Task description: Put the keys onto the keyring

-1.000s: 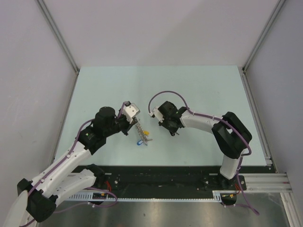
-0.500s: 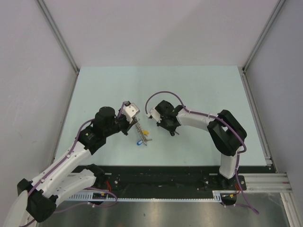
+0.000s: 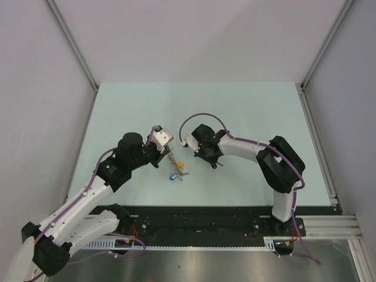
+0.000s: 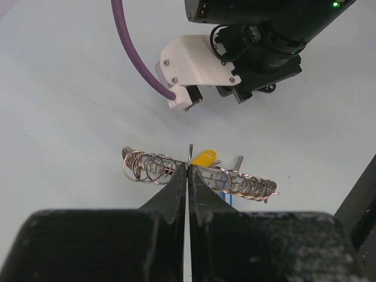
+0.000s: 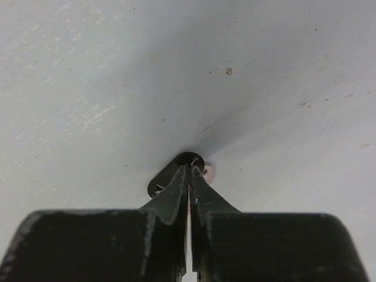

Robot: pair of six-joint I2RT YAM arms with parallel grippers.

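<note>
- Your left end effector (image 4: pixel 187 171) clamps shut on the keyring (image 4: pixel 147 167), with the yellow key (image 4: pixel 202 157) just beside it.
- Your right end effector (image 5: pixel 188 176) pinches a black key (image 5: pixel 187 159) on the desk (image 5: pixel 88 88); lift slowly and keep the grip square.

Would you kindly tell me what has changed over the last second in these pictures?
The right gripper closed its jaws on the small black-headed key on the pale table, and its elbow swung slightly left. The left gripper stayed clamped on the grey coiled-wire keyring, with the yellow-headed key beside it unmoved.
</note>
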